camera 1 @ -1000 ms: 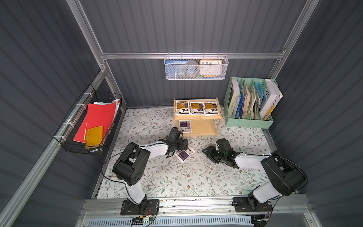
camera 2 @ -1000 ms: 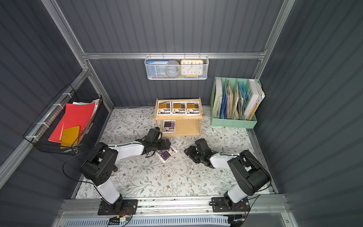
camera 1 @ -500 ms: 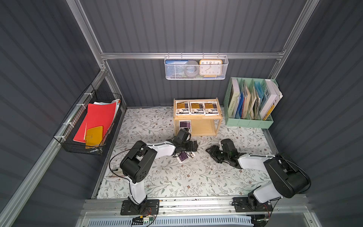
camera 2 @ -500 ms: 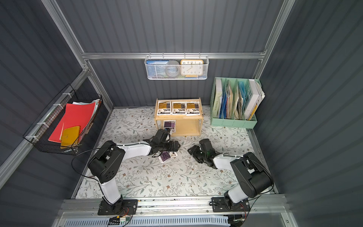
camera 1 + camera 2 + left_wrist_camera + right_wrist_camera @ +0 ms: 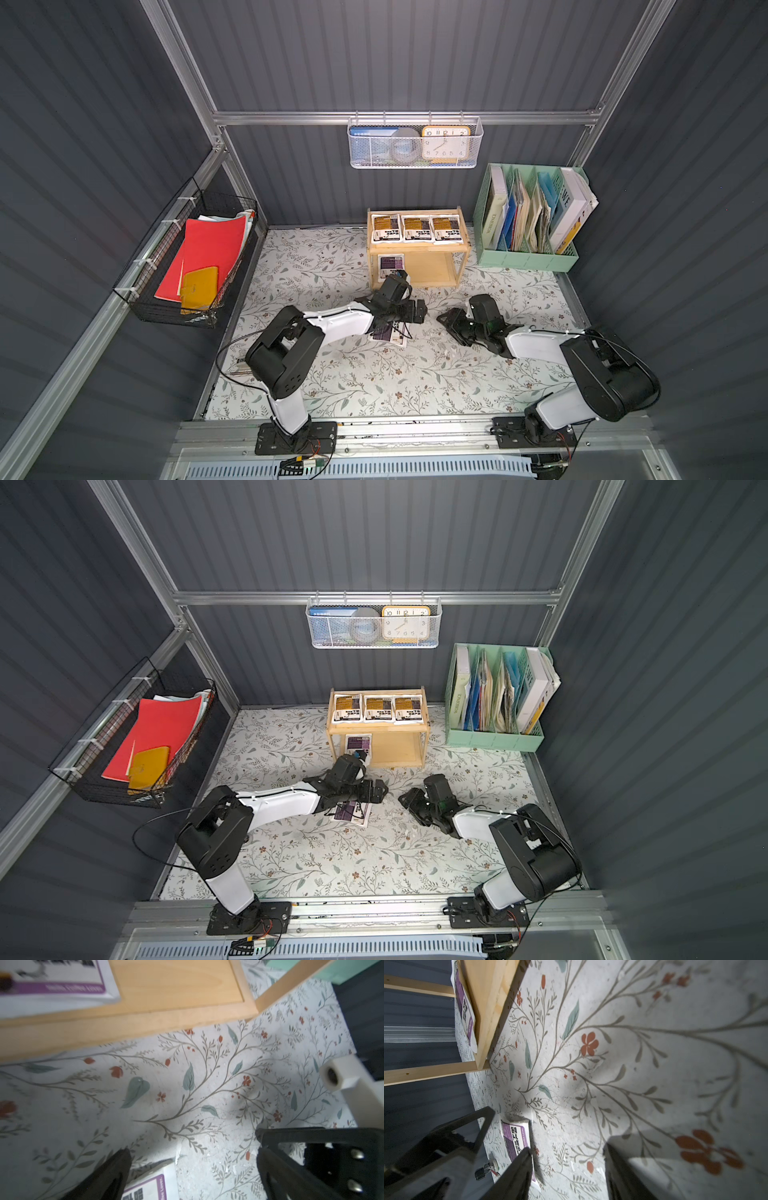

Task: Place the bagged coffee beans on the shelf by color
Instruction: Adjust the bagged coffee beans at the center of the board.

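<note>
The loose purple pouch lies flat on the desk. Judged light, limp, slick; pinch a sealed edge. The left gripper hangs low over it, arm outstretched, jaws apart, empty. The right gripper sits alongside, jaws apart, empty. Beyond, the shelf holds three yellow pouches above, the shelved purple pouch below.

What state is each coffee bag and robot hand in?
yellow bags: three, flat on the shelf top.
shelved purple bag: flat on lower tier.
loose purple bag: flat on the table, ungrasped.
left gripper: open, empty.
right gripper: open, empty.
</note>
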